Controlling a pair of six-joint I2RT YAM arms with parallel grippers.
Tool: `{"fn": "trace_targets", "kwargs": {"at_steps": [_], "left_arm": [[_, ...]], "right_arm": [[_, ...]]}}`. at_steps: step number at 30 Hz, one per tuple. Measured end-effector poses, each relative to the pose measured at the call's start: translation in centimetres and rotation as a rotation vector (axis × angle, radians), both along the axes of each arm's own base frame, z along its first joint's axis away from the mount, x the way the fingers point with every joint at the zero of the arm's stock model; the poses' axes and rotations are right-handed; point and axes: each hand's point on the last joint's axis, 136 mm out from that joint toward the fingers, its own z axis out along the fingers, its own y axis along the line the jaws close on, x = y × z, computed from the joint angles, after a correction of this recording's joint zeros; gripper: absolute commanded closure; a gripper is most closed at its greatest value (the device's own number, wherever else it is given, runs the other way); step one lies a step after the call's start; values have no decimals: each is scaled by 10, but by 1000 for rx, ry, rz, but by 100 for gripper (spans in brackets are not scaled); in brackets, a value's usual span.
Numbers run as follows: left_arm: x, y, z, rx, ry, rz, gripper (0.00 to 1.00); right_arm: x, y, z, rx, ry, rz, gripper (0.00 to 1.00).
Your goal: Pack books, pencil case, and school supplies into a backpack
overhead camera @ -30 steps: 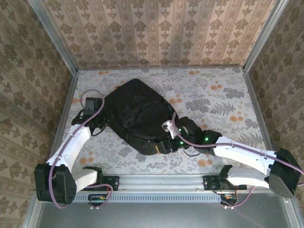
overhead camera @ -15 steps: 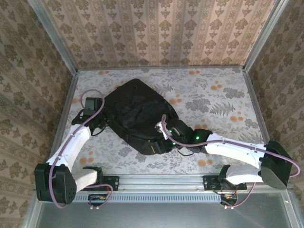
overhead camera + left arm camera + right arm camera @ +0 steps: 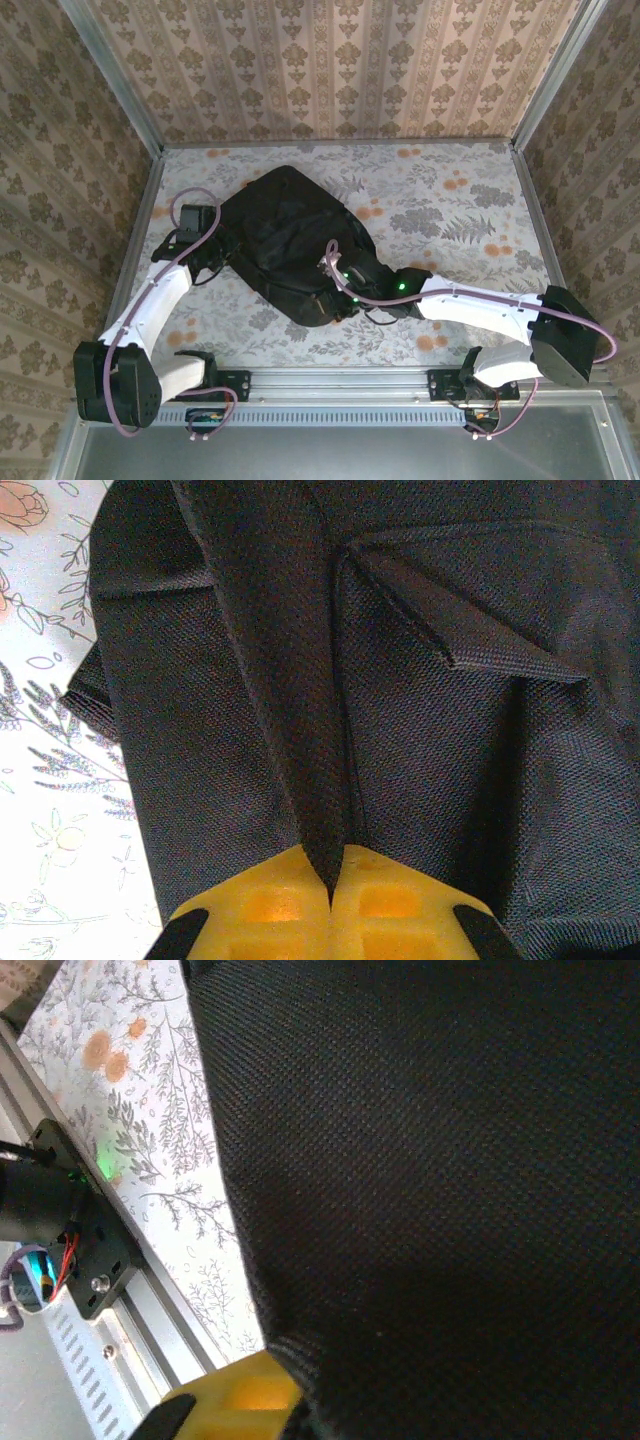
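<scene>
From above, one black backpack (image 3: 290, 235) lies on the flowered tablecloth (image 3: 460, 215), left of the middle, its long side running from far left to near right. Patterned walls (image 3: 330, 60) close in the far, left and right sides, and a metal rail (image 3: 340, 381) runs along the near edge. Two arms reach in. The left gripper (image 3: 222, 262) sits against the left edge of the backpack. The right gripper (image 3: 332, 295) lies over its near right corner, with a cable looped above the wrist. The dark gripper bodies blend with the fabric here, so this view does not tell how either claw stands.

In the left wrist view, the two yellow fingers (image 3: 270, 905) of the left gripper (image 3: 332, 892) are pressed together, pinching one raised fold of the backpack (image 3: 420, 680). That fold runs away from the fingertips across the fabric. A second crease angles off to the right. A strip of tablecloth (image 3: 40, 730) shows on the left, beside the bag's edge.

In the right wrist view, the backpack's (image 3: 430, 1160) woven fabric lies right up against the camera. One yellow finger (image 3: 245, 1388) pokes out under its lower edge, touching it. The cloth covers the rest of the claw, so I cannot tell whether it is spread or pinching. To the left are tablecloth (image 3: 150, 1110), the rail (image 3: 150, 1330), and one black wired unit (image 3: 45, 1215) mounted on it.
</scene>
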Motion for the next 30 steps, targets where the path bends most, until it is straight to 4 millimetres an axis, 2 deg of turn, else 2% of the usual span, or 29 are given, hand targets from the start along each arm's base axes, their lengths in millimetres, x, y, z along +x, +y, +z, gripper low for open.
{"fn": "trace_targets", "kwargs": {"at_steps": [11,14,20,24,30], "left_arm": [[-1,-1,0,3,2,-4,100],[-1,-1,-1,6,5,-3,100],[-2,-1,1,8,11,15,100],[-7,-1,3,9,19,27,100],[-13,0,3,16,37,38,100]], "right_arm": [[6,-17,3,-22,-27,-93,100],[5,-22,1,-70,-35,-128,100],[1,-18,14,-189,-115,-168,100],[5,-27,17,-266,-125,-252,100],[7,-38,15,-292,-117,-325,100]]}}
